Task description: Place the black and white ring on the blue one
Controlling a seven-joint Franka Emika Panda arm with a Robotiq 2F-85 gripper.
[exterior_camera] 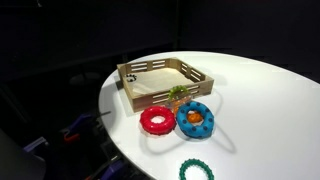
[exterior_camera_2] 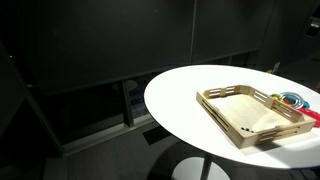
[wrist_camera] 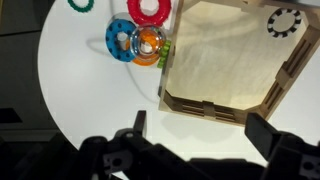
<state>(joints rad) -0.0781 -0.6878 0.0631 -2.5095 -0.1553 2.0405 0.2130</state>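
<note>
The black and white ring (wrist_camera: pixel 284 21) lies inside a corner of the wooden tray (wrist_camera: pixel 230 60); it also shows in an exterior view (exterior_camera: pixel 128 72). The blue ring (wrist_camera: pixel 122 42), with an orange piece (wrist_camera: pixel 148 45) in its middle, lies on the white table beside the tray, and shows in both exterior views (exterior_camera: pixel 196 118) (exterior_camera_2: pixel 292 99). My gripper (wrist_camera: pixel 200 130) is open and empty, high above the table just outside the tray's near wall, far from both rings. It does not show in the exterior views.
A red ring (wrist_camera: pixel 152 9) lies next to the blue one. A green beaded ring (wrist_camera: pixel 80 4) lies further off. A small green piece (wrist_camera: pixel 163 48) sits between the blue ring and the tray. The round table's edge (wrist_camera: pixel 45 90) curves nearby.
</note>
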